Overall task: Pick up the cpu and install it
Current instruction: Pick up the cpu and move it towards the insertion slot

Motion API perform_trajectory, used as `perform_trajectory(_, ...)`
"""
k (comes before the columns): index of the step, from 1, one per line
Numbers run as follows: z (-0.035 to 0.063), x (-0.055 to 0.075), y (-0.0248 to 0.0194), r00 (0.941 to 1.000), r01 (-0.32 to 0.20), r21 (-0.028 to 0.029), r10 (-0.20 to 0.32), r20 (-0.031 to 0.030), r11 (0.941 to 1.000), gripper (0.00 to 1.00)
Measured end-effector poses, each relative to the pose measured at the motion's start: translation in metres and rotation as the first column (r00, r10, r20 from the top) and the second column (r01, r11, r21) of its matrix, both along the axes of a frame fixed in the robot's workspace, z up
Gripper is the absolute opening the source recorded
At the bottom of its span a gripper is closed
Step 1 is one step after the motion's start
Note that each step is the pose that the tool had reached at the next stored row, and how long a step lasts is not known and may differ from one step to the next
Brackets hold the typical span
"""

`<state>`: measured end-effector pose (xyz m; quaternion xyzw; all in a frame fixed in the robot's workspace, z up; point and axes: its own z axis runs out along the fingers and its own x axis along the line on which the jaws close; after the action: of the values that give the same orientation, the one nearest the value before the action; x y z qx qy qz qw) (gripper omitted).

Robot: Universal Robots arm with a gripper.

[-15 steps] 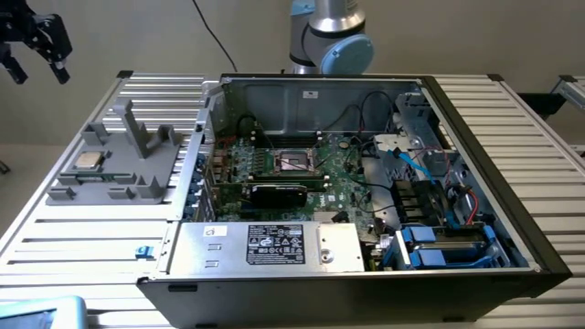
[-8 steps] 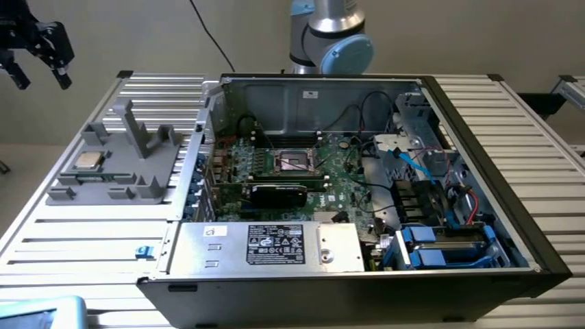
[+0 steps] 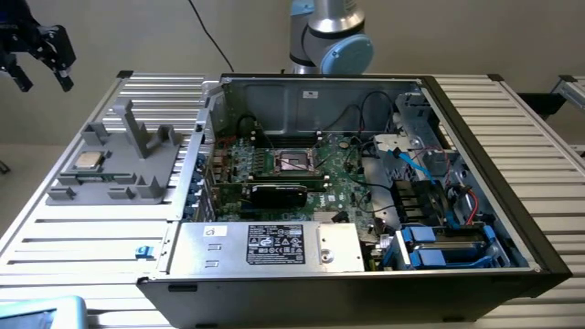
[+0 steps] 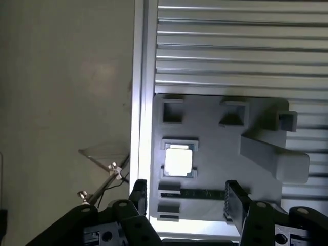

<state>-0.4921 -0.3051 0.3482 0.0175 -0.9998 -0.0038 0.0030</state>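
The cpu is a small silver-beige square lying flat in a pocket of the grey plastic fixture, at the exterior view's left. My gripper hangs high above the table's far left corner, well above the cpu, open and holding nothing. The wrist view looks down on the cpu, bright in its square recess. My gripper shows there as two dark fingers spread wide, with nothing between them. Inside the open computer case, the dark square socket sits on the green motherboard.
Upright posts rise from the fixture close to the cpu. The case holds cables, a black card, blue drive bays and a power supply. The ribbed metal table ends just left of the fixture. The arm's base stands behind the case.
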Motion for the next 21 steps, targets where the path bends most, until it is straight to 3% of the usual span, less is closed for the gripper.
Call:
perform_trajectory(6, -0.0106, 0.0, 0.0001, 1.0, 0.0, -0.0014, 0.0, 0.0005, 1.0, 0.73)
perform_trajectory(10, -0.0162, 0.0, 0.0001, 1.0, 0.0, -0.0091, 0.0, 0.0004, 1.0, 0.73)
perform_trajectory(14, -0.0196, -0.001, -0.003, 1.0, 0.0, -0.0096, 0.0, 0.0005, 1.0, 0.73)
perform_trajectory(21, -0.0318, -0.003, -0.0034, 1.0, 0.0, -0.0096, 0.0, 0.0005, 1.0, 0.73)
